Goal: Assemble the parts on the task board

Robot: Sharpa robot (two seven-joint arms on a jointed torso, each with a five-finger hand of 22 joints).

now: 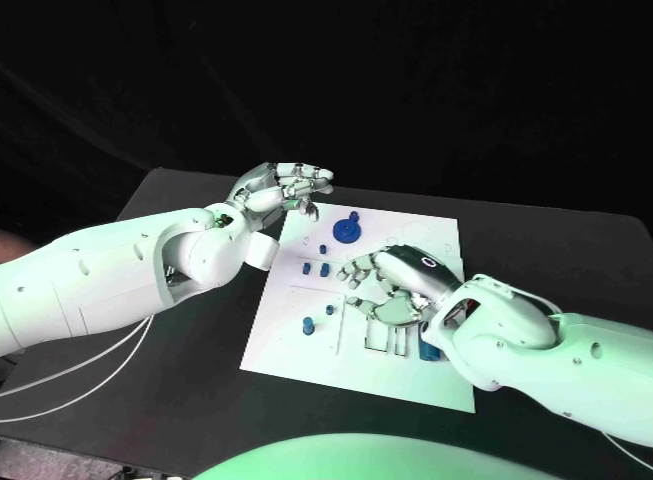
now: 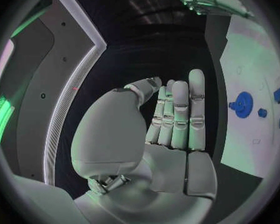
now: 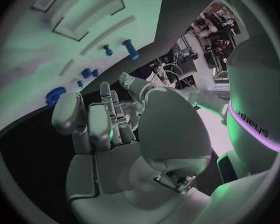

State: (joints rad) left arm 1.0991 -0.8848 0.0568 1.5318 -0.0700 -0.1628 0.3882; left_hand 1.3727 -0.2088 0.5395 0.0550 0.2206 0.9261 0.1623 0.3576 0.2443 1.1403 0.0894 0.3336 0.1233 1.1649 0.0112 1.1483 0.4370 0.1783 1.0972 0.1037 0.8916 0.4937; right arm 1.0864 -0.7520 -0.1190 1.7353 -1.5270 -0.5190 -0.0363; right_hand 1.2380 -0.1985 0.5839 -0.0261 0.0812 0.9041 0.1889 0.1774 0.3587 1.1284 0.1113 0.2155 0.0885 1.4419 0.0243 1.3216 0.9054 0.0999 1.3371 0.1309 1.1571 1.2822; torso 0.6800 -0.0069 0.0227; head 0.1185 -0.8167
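Observation:
The white task board (image 1: 420,232) lies mid-table. A round blue part (image 1: 346,230) stands near its far edge, small blue parts (image 1: 315,268) sit left of centre, and blue pegs (image 1: 307,324) stand nearer me. My left hand (image 1: 280,190) hovers at the board's far left corner. In the left wrist view that left hand (image 2: 171,119) has straight fingers and holds nothing, with the round part (image 2: 241,104) beyond. My right hand (image 1: 388,285) hangs over the board's middle, fingers bent downward. The right hand (image 3: 109,124) shows nothing in its grasp, above the pegs (image 3: 130,49).
Long recessed slots (image 1: 391,340) lie at the board's near side, partly under my right wrist. The black table (image 1: 557,240) extends to the right of the board. White cables (image 1: 67,385) trail off the table's left front.

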